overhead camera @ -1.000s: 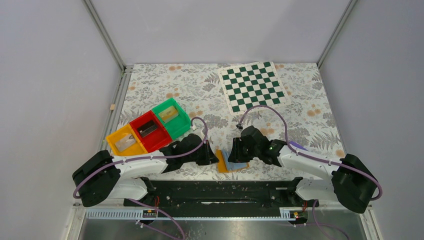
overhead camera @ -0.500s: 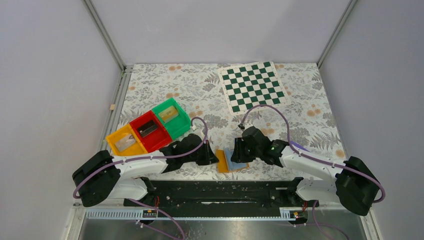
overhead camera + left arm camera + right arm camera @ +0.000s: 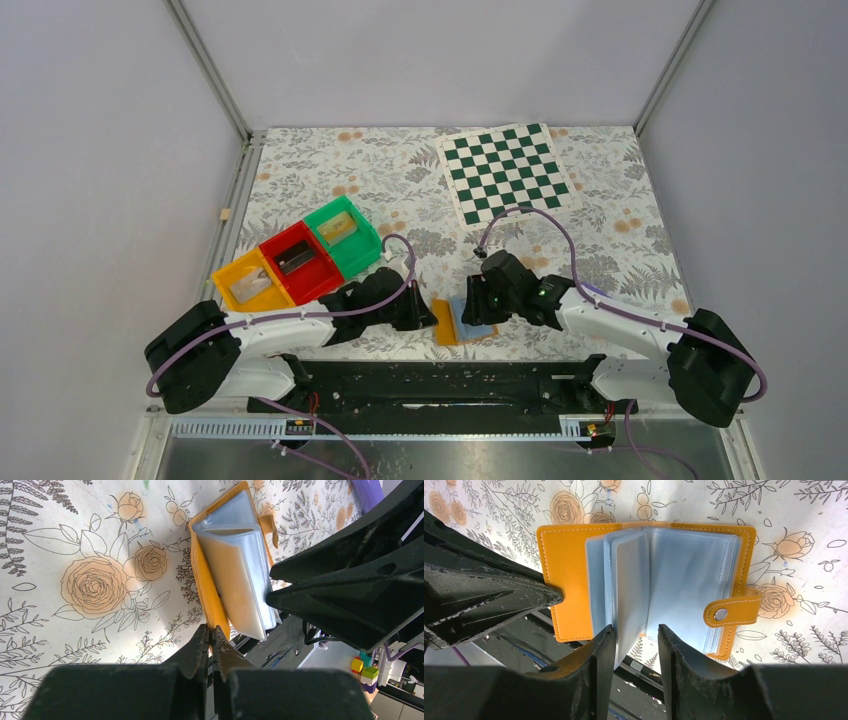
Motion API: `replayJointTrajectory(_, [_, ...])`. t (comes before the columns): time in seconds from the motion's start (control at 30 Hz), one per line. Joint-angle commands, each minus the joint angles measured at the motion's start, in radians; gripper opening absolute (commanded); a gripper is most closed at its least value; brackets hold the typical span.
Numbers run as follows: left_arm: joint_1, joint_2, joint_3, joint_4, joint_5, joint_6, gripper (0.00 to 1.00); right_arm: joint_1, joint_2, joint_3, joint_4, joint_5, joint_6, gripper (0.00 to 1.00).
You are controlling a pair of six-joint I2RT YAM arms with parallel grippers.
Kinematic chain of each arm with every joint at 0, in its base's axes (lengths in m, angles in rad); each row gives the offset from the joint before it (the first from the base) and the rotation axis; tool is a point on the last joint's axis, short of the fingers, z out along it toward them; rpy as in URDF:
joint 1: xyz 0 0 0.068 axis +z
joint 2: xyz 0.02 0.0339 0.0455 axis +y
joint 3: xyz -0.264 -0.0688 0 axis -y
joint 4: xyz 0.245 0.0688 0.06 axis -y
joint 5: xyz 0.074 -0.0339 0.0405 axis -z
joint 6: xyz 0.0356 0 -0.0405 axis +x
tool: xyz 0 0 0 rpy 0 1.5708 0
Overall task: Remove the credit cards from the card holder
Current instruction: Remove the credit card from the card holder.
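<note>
Orange card holder [image 3: 566, 580], right end effector [image 3: 636, 630] wider

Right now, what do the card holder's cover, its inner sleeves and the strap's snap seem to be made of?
The card holder cover looks like matte orange leather or imitation leather, with pale stitching along its edge; which, I cannot tell. The inner sleeves look like thin clear plastic, glossy, bluish and flexing. The snap looks like silvery polished metal.
</note>
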Motion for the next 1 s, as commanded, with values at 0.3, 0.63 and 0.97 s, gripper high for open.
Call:
replayJointTrajectory(0.3, [-0.003, -0.006, 0.028, 0.027, 0.007, 0.003, 0.0, 0.006, -0.008, 0.051, -0.11, 0.038, -0.047, 0.39])
replayJointTrajectory(0.63, [-0.003, 0.011, 0.022, 0.046, 0.013, -0.004, 0.0, 0.009, 0.027, 0.044, -0.036, -0.022, -0.042, 0.39])
replayJointTrajectory(0.97, [-0.003, 0.017, 0.018, 0.048, 0.01, -0.002, 0.0, 0.01, -0.068, 0.042, -0.052, 0.036, -0.027, 0.39])
